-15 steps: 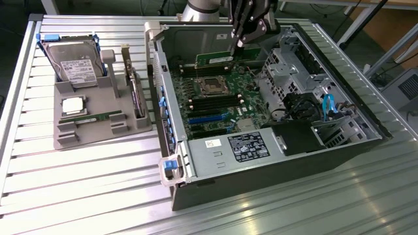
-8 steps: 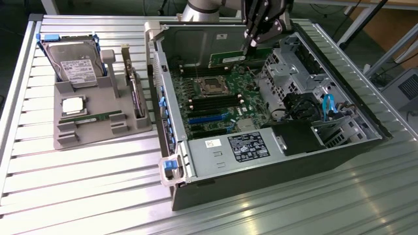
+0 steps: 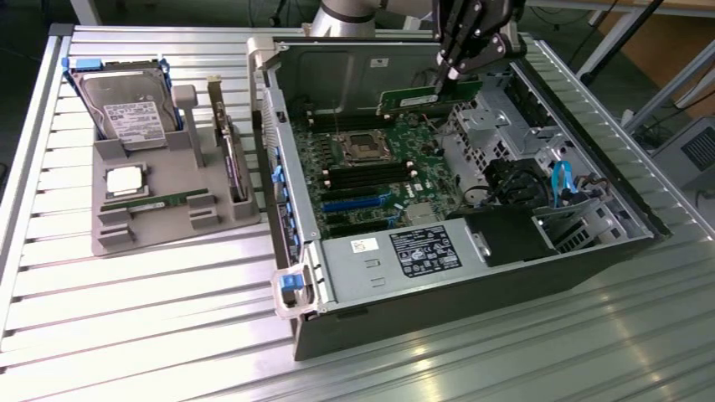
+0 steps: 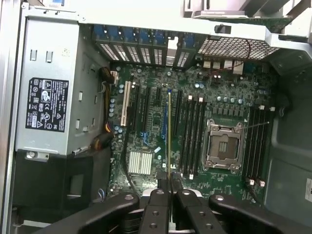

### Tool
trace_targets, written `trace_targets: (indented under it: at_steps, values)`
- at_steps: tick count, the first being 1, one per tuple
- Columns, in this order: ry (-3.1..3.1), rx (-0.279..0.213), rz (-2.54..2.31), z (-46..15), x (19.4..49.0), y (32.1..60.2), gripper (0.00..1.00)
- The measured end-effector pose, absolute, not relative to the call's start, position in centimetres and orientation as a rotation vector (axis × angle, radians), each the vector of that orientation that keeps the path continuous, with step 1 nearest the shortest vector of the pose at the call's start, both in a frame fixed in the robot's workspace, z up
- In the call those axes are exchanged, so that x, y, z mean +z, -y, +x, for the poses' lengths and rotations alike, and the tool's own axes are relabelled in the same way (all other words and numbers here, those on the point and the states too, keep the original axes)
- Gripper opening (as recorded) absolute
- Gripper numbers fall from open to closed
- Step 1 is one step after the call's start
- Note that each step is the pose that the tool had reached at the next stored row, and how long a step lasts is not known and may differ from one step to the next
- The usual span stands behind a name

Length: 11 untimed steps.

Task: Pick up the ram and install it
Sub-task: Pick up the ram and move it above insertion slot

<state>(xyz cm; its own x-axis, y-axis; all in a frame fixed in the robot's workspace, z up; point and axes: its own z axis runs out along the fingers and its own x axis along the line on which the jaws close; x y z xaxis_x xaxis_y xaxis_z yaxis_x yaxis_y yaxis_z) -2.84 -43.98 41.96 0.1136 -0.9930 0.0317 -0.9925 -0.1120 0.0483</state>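
Over the open case, the pincer is clamped on the ram, merely an edge-on sliver from the wrist.

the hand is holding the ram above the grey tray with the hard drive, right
Not quite: the hand holds the ram above the open computer case, over its green board, not above the grey tray. The exterior view shows it.

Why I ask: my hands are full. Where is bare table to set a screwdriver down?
The table is bare in front of the grey holder, on the exterior view's left of the computer case. Crowded: the gap between holder and case, and inside the case, where the gripper holds the ram.
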Motion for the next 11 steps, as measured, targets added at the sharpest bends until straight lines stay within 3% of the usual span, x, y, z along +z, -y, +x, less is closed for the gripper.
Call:
trace_targets:
  at_steps: [11]
  values:
    - [2.054,-0.013,2.301,0.1,42.0,44.0,0.12]
